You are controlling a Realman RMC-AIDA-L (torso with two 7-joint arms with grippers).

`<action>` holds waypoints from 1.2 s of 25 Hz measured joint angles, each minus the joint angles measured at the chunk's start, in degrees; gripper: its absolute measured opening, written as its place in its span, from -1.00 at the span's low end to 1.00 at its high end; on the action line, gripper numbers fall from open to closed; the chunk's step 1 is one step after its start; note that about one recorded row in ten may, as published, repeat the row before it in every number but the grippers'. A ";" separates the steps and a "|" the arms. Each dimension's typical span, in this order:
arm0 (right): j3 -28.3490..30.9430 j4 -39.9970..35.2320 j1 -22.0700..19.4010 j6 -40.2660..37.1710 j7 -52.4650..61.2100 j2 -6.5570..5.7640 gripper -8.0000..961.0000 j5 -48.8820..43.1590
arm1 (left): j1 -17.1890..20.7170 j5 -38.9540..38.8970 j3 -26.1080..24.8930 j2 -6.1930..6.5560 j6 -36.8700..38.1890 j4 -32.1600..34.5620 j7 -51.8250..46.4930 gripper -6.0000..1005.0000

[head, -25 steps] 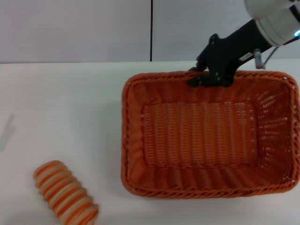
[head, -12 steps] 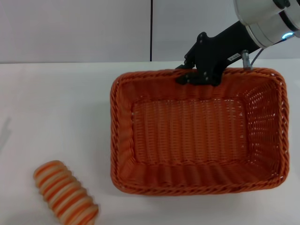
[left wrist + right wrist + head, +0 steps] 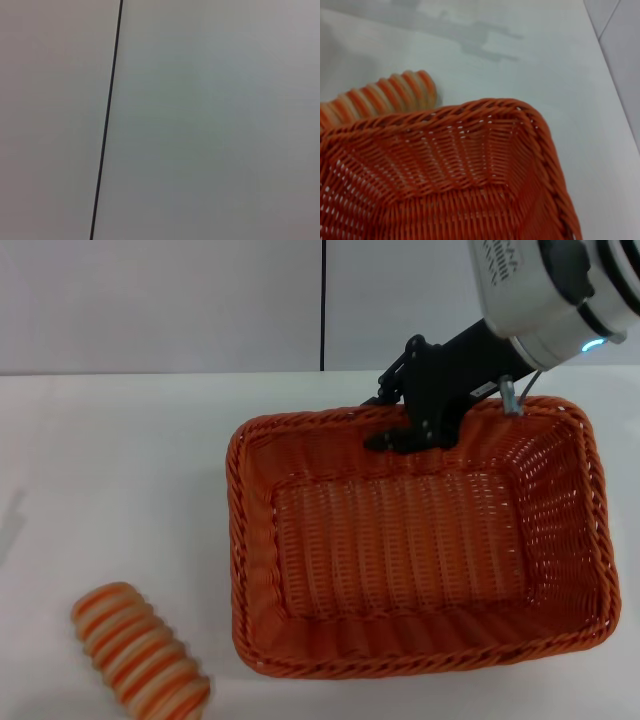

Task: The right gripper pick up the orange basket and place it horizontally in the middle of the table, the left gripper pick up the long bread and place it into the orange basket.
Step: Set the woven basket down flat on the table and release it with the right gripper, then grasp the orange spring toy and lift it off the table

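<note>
- Basket [image 3: 400, 560]: orange wicker, sitting on the white table [image 3: 120, 490], long sides running left to right in the head view, slightly skewed. It fills the middle and right of the tabletop, and its right edge comes near the edge of the head view.
- Right gripper [image 3: 405, 425]: black, reaching down from the white arm at the upper right to the basket's far rim, near the middle of that long side. Its fingers are clamped on the braided rim, one inside the basket and one outside.
- Bread [image 3: 140, 658]: ridged loaf with orange and cream stripes, lying on the table at the near left corner, well apart from the basket and angled diagonally. Its lower end runs out of the head view.
- Right wrist view: shows one inside corner of the basket with its sloping openwork wall, and the bread [image 3: 375, 97] on the table beyond the rim.
- Left gripper: out of sight in every view; its wrist camera shows only a plain grey wall [image 3: 210, 120] with a thin dark seam [image 3: 107, 120].
</note>
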 joint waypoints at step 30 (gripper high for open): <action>5.81 -31.51 -33.40 7.34 12.89 0.27 0.11 34.15 | -4.62 12.97 1.86 0.48 -2.42 28.28 -35.20 0.46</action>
